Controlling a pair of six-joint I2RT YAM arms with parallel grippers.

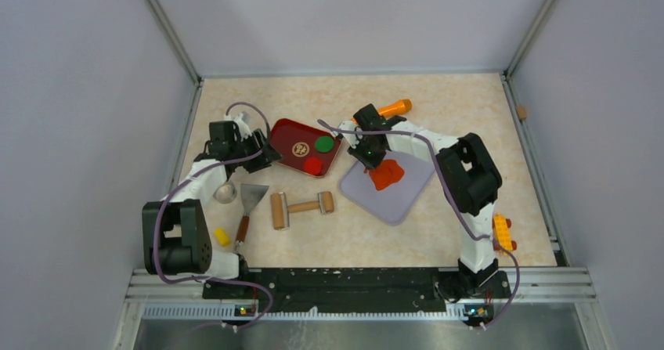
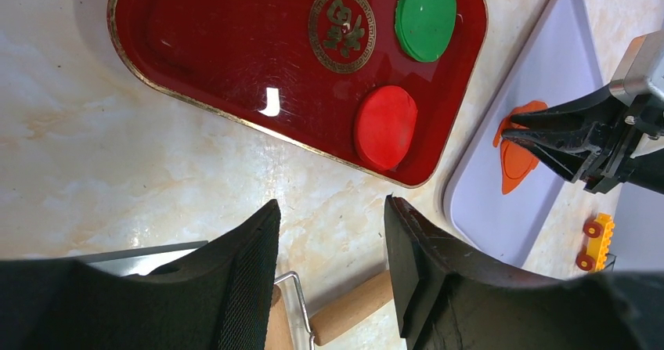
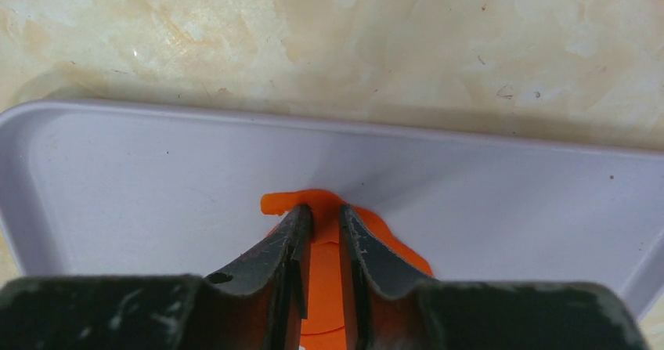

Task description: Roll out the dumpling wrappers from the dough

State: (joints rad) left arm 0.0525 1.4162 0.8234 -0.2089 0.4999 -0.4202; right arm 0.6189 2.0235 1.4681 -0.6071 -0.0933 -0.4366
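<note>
A flat sheet of orange dough [image 1: 387, 175] lies on the lavender board [image 1: 399, 201]. My right gripper [image 1: 373, 162] is down on the dough's far edge. In the right wrist view its jaws [image 3: 322, 209] stand nearly closed with a strip of dough [image 3: 325, 272] pinched between them, and curved cut lines show in the sheet. A round red-orange wrapper [image 1: 313, 165] lies in the red tray [image 1: 286, 131], also in the left wrist view [image 2: 385, 126]. My left gripper [image 1: 262, 158] is open and empty [image 2: 333, 205] above the table, just near of the tray.
A green disc [image 2: 425, 17] and a printed gold emblem [image 2: 342, 27] are in the tray. A wooden roller [image 1: 301, 206], a scraper [image 1: 249, 201] and a metal ball [image 1: 225, 192] lie left of the board. An orange tool [image 1: 394, 108] lies behind the right arm. Yellow pieces [image 1: 501, 231] lie at the right.
</note>
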